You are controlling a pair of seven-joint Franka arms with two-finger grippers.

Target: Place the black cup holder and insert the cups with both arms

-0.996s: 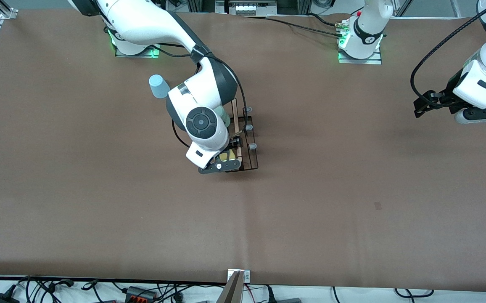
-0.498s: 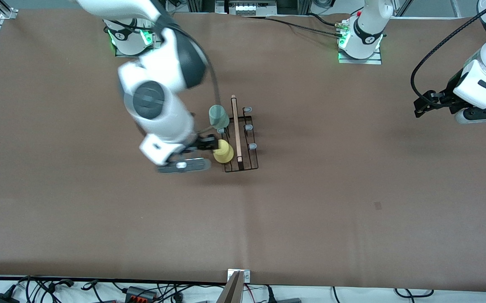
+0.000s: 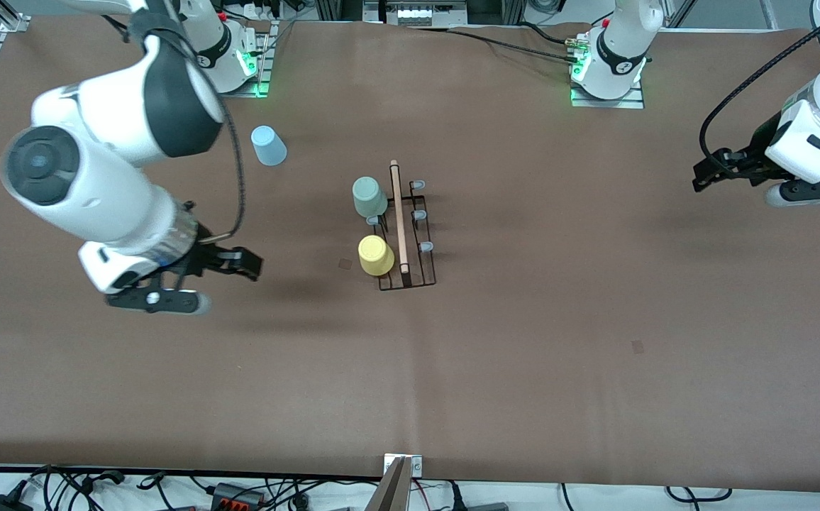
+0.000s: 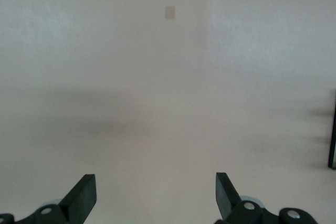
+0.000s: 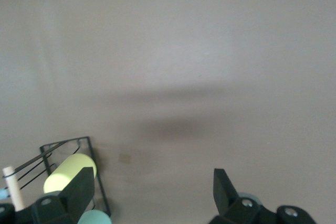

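Fingers spread and empty on my right gripper, over bare table toward the right arm's end. Left gripper, likewise open, waits over the left arm's end. The rack stands mid-table, green cup and yellow cup apparently seated on pegs. A blue cup sits nearer the bases' edge.

Brown table cover; cables along near edge.
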